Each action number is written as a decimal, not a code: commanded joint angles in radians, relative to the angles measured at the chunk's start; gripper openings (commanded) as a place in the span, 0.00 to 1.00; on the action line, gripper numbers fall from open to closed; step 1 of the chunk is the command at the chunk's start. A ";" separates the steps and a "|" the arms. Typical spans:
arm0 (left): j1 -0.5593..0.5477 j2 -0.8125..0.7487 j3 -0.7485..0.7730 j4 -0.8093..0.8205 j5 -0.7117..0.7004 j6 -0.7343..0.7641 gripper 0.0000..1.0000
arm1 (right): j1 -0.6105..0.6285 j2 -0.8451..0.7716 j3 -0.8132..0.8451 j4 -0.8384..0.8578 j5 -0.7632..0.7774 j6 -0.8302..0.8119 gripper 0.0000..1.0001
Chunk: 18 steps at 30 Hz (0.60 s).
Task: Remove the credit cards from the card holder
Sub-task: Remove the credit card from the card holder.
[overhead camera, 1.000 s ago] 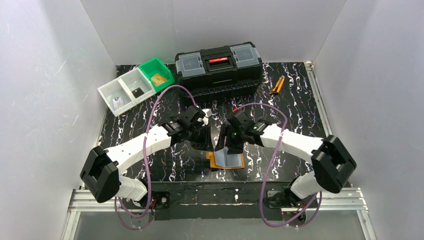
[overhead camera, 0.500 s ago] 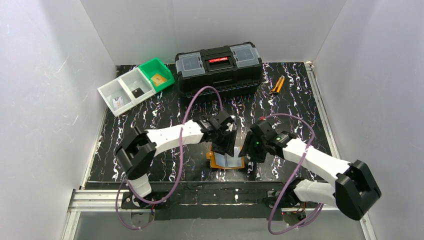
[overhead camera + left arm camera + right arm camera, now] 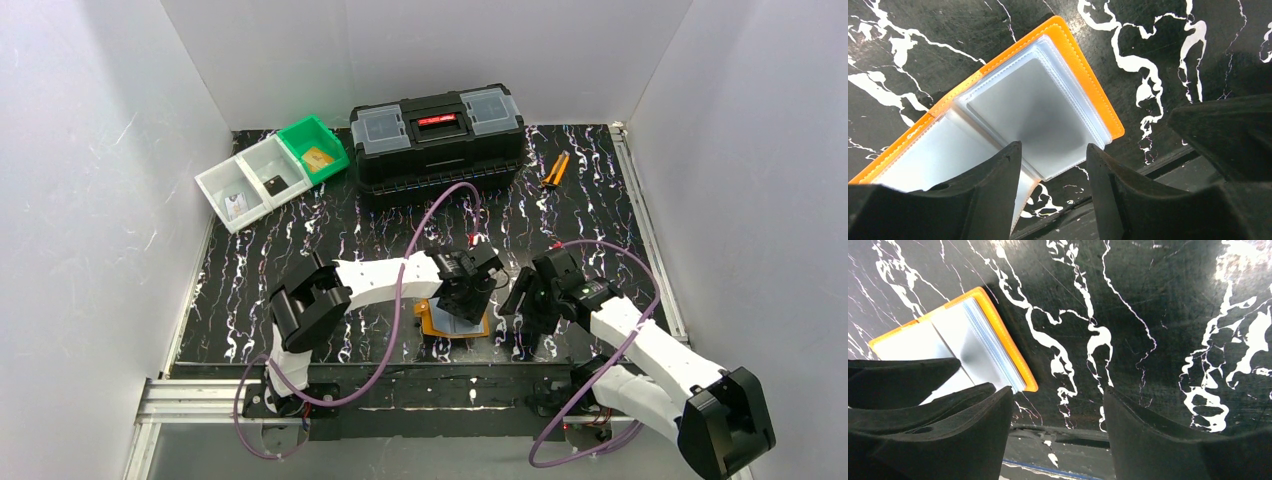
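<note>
The card holder (image 3: 452,324) lies spread open near the table's front edge, orange with pale clear pockets (image 3: 1033,107), also seen in the right wrist view (image 3: 979,342). My left gripper (image 3: 470,290) hangs just over its right half, open, with nothing between the fingers (image 3: 1053,147). My right gripper (image 3: 524,305) stands open over bare table just right of the holder (image 3: 1058,392). A gold-tan credit card (image 3: 318,158) lies in the green bin, and a dark card (image 3: 273,184) in a white bin. No card shows in the visible pockets.
A black toolbox (image 3: 437,135) stands at the back, with orange-handled pliers (image 3: 553,170) to its right. White bins (image 3: 250,185) and a green bin (image 3: 312,147) sit at the back left. White walls close in three sides. The table's metal front rail (image 3: 440,395) runs just below the holder.
My left gripper swung right over the holder and opened. My right gripper drew off the holder to the right. The raised pocket leaf now lies flat.
</note>
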 commanded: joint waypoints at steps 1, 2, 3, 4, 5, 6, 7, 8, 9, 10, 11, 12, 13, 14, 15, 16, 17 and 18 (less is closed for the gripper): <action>-0.017 0.008 0.034 -0.059 -0.085 0.034 0.50 | -0.005 0.016 -0.006 0.022 -0.042 -0.015 0.74; -0.020 0.014 0.032 -0.064 -0.094 0.037 0.50 | -0.006 0.019 -0.006 0.026 -0.045 -0.014 0.74; -0.024 0.022 0.030 -0.067 -0.098 0.038 0.50 | -0.006 0.022 -0.005 0.030 -0.049 -0.015 0.74; -0.028 0.027 0.026 -0.069 -0.100 0.040 0.50 | -0.005 0.026 -0.003 0.033 -0.051 -0.017 0.74; -0.032 0.033 0.019 -0.069 -0.106 0.042 0.50 | -0.006 0.033 0.000 0.036 -0.054 -0.020 0.74; -0.035 0.039 0.014 -0.068 -0.110 0.045 0.51 | -0.005 0.039 0.004 0.036 -0.054 -0.023 0.74; -0.036 0.049 0.011 -0.069 -0.109 0.048 0.51 | -0.005 0.045 0.009 0.035 -0.052 -0.026 0.74; -0.037 0.058 0.010 -0.067 -0.108 0.050 0.51 | -0.005 0.051 0.015 0.033 -0.051 -0.029 0.74; -0.038 0.064 0.008 -0.064 -0.107 0.053 0.52 | -0.005 0.054 0.020 0.031 -0.053 -0.030 0.75; -0.039 0.065 0.003 -0.058 -0.105 0.054 0.52 | -0.005 0.056 0.022 0.030 -0.053 -0.030 0.75; -0.039 0.066 -0.003 -0.051 -0.103 0.054 0.52 | -0.005 0.055 0.023 0.029 -0.053 -0.029 0.75; -0.040 0.069 -0.008 -0.046 -0.103 0.054 0.52 | -0.005 0.053 0.024 0.025 -0.051 -0.030 0.75; -0.039 0.073 -0.012 -0.044 -0.102 0.053 0.51 | -0.006 0.050 0.024 0.021 -0.048 -0.031 0.75; -0.040 0.077 -0.019 -0.042 -0.101 0.050 0.49 | -0.006 0.047 0.025 0.013 -0.046 -0.031 0.75; -0.040 0.079 -0.026 -0.035 -0.098 0.046 0.48 | -0.006 0.043 0.027 0.007 -0.044 -0.031 0.75; -0.038 0.080 -0.037 -0.027 -0.094 0.044 0.46 | -0.007 0.039 0.029 0.003 -0.044 -0.033 0.75; -0.038 0.081 -0.045 -0.019 -0.091 0.041 0.44 | -0.006 0.036 0.030 -0.002 -0.043 -0.034 0.75; -0.039 0.081 -0.053 -0.012 -0.087 0.040 0.40 | -0.006 0.034 0.032 -0.007 -0.042 -0.036 0.75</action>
